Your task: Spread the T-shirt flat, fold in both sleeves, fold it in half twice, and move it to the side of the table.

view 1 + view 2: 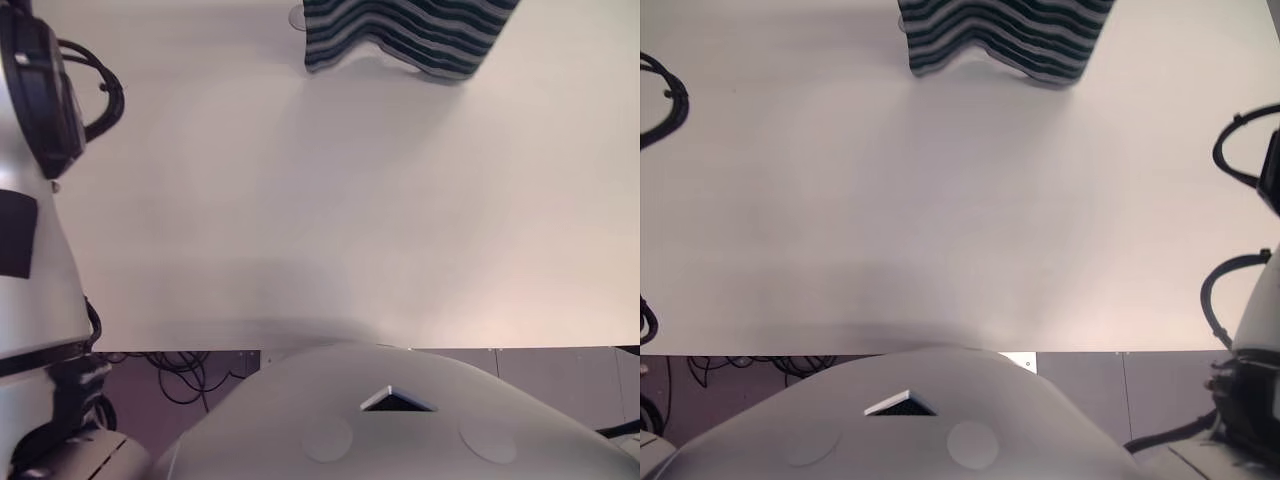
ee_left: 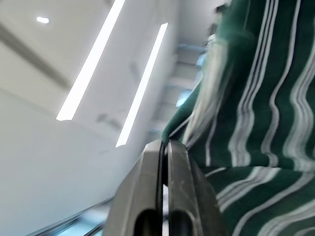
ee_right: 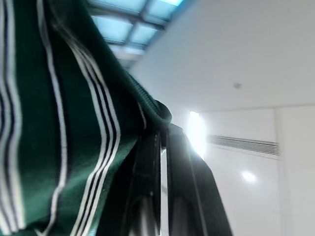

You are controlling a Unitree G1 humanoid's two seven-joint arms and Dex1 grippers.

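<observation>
Spreading looks the step in hand: left tool (image 2: 165, 146) and right tool (image 3: 162, 136) each pinch an edge of the striped green T-shirt (image 1: 400, 35), hanging at the far edge of the table (image 1: 320, 220) (whether touching, unclear), so next it wants lowering and drawing flat.

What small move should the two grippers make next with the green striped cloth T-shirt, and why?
Probably lower both grippers while drawing them toward the robot. The left gripper and the right gripper are each shut on an edge of the green striped cloth T-shirt, which hangs over the far side of the white table and is not yet spread flat.
</observation>
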